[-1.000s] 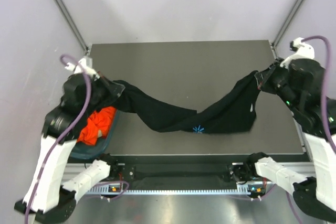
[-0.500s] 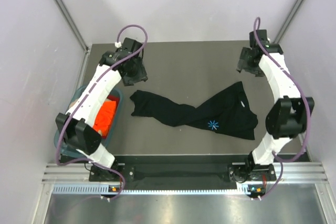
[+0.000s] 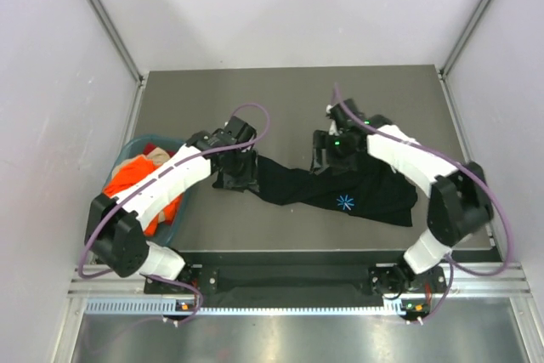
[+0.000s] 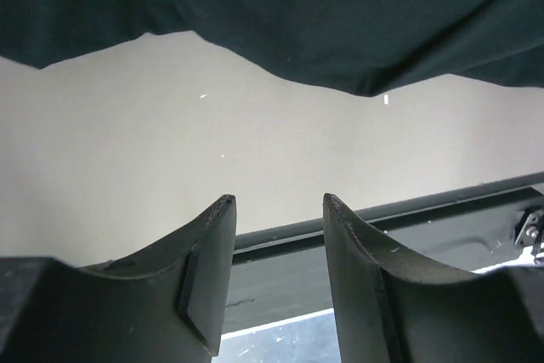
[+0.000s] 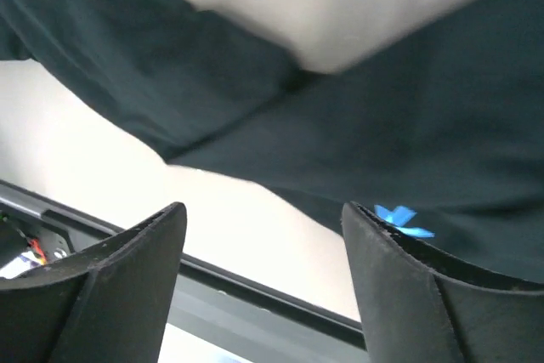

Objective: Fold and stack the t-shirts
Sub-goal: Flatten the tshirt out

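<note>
The black t-shirt (image 3: 297, 186) lies crumpled in a long band across the middle of the table, its blue starburst mark (image 3: 344, 202) facing up. My left gripper (image 3: 242, 172) hangs over the shirt's left end, jaws open and empty (image 4: 276, 201), with black cloth (image 4: 280, 14) just beyond the fingertips. My right gripper (image 3: 328, 159) is over the shirt's upper middle, open and empty (image 5: 263, 207); the cloth (image 5: 357, 116) and the starburst (image 5: 404, 218) lie beyond its tips. The orange t-shirt (image 3: 127, 180) is bunched in the basket at left.
The teal basket (image 3: 144, 138) stands on the table at its left edge beside the left arm. Grey walls close in the table at the back and sides. A metal rail (image 3: 289, 278) runs along the near edge.
A second ago both grippers held the black shirt stretched between them. They let go, the shirt dropped flat, and both arms swung from the back of the table down to the cloth.
</note>
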{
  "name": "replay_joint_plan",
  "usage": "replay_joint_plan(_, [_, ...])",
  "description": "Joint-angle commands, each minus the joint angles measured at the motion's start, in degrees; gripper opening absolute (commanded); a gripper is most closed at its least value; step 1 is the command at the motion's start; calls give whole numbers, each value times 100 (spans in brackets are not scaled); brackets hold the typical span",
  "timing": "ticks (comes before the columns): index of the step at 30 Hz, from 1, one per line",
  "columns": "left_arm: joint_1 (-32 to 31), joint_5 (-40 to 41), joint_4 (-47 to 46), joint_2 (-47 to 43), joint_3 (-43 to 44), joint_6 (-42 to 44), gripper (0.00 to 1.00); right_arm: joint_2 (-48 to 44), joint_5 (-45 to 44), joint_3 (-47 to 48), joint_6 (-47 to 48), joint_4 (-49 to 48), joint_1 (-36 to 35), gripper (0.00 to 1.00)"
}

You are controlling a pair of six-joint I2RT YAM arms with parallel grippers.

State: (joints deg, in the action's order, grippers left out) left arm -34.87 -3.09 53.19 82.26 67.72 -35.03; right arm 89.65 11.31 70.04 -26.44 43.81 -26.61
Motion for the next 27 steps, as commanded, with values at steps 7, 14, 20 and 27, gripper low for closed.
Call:
replay_joint_plan(7, [16,257,-142,-886,-277,-285,51,1476,-1920,1108,-1505,110,-925,55])
replay_joint_plan(14, [16,625,86,-1185,-391,-294,51,1960,-2256,1100,-1496,189,-942,33])
replay_joint_plan(20, [16,670,16,-1344,-488,-294,52,1943,-2221,1029,-1408,110,-934,27])
replay_joint_plan(27, [16,801,-72,-1177,-286,-242,52,1497,-2396,1178,-1110,101,-837,0])
